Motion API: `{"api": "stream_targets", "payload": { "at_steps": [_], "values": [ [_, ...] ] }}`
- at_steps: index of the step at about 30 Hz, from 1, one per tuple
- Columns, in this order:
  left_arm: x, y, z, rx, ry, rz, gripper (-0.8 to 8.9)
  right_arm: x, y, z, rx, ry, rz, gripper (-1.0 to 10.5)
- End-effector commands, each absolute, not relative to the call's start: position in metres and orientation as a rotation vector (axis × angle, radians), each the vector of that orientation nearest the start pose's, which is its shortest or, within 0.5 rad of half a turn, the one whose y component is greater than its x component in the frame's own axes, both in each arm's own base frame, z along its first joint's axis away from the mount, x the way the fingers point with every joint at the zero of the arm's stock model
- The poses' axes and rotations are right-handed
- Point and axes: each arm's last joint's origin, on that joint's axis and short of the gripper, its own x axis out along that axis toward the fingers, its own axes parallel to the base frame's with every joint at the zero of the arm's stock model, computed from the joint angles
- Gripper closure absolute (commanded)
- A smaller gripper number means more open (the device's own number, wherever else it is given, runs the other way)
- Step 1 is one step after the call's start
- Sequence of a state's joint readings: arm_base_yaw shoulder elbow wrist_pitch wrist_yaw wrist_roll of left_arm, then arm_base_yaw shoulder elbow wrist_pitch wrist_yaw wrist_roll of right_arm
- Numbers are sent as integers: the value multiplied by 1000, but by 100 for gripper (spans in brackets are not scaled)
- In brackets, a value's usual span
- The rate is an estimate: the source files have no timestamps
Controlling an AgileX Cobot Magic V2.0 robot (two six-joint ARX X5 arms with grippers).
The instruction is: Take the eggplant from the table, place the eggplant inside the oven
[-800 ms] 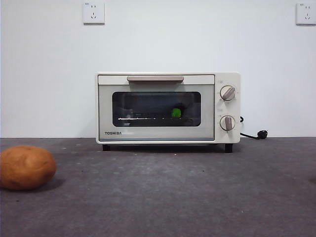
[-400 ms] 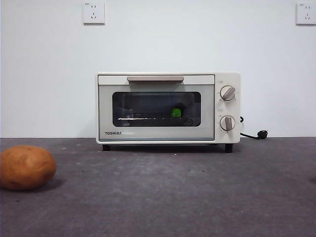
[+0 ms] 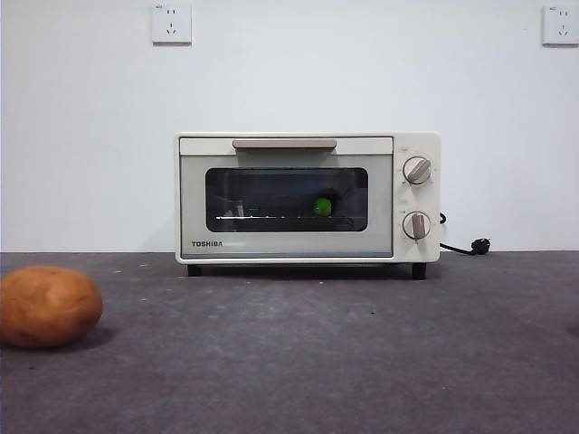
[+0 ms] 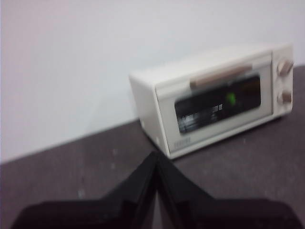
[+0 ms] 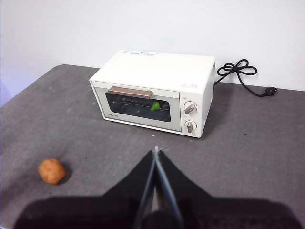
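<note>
No object has moved since earlier: our glossy eggplant (image 3: 322,206) lies inside the boxy cream oven (image 3: 308,197), glass door shut. Both our left pincer (image 4: 156,157) and right pincer (image 5: 156,151) hang closed and empty over the matte grey bench (image 3: 362,362), near a round brown potato (image 3: 49,306).

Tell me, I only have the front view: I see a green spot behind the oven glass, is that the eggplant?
Observer: Yes, the right wrist view also shows the green stem cap of the eggplant behind the closed door of the oven.
Operator: Where are the arms?
Observer: Both are back from the oven; the right tool is shut and holds nothing.
Operator: And the left?
Observer: The left tool is shut too, also holding nothing.
Operator: Is the oven plugged in?
Observer: No, the power cord lies coiled on the table behind it, plug loose.
</note>
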State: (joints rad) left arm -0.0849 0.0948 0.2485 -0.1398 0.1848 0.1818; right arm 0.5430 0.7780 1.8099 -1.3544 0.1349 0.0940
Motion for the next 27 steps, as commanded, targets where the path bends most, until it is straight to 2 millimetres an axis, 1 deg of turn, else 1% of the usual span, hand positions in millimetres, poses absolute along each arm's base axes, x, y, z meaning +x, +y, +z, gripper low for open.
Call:
{"api": "stream_targets", "payload": {
  "at_steps": [1, 5, 7, 16, 19, 27],
  "values": [
    [87, -12, 208, 145, -26, -253, 818, 4, -3, 496, -20, 361, 383, 946],
    [90, -10, 184, 101, 13, -228, 817, 5, -1, 497, -21, 366, 382, 946],
    [92, -8, 177, 86, 38, -212, 818, 6, -1, 497, -23, 369, 382, 946],
    [96, -5, 153, 42, 124, -176, 818, 10, 2, 497, -27, 381, 381, 946],
    [96, -4, 150, 38, 156, -168, 818, 11, 2, 497, -27, 382, 381, 946],
    [96, -3, 150, 14, 159, -150, 818, 13, 3, 497, -30, 389, 380, 946]
  ]
}}
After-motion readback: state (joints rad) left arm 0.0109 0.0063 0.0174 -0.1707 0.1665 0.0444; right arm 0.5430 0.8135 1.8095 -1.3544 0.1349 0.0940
